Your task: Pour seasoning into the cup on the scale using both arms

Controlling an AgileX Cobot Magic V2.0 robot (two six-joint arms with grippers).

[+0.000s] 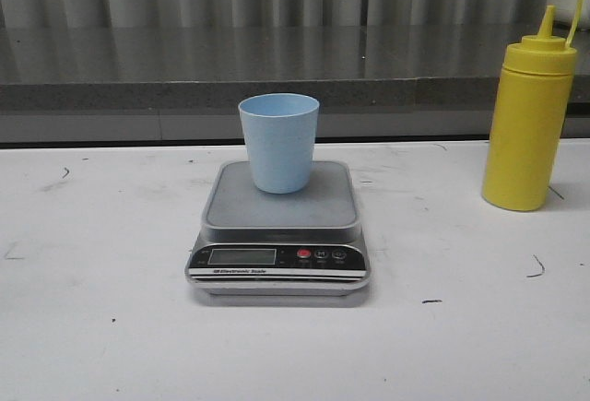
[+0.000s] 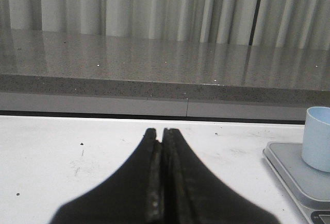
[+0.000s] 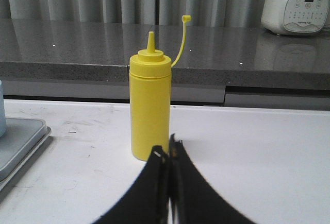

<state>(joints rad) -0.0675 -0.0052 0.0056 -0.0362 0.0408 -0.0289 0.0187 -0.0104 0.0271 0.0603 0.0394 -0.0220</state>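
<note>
One cup (image 1: 278, 142) stands upright on the far part of the scale (image 1: 279, 231); you can see only a little way into it. To its right, well apart, the bottle (image 1: 528, 125) stands on the table (image 1: 101, 327), cap off its spout. Your left gripper (image 2: 163, 133) and right gripper (image 3: 168, 149) are both pressed together, holding nothing. That fits before pouring or after; the bottle is free.

- Light is even and soft, coming from above; the white tabletop (image 1: 111, 327) looks bright but not burnt out.
- Shadows under the scale (image 1: 279, 233) are short and faint.
- The grey ledge (image 2: 154, 59) shows pale streak reflections.
- Both dark tools, left (image 2: 161, 134) and right (image 3: 169, 152), are blurred, almost silhouettes.
</note>
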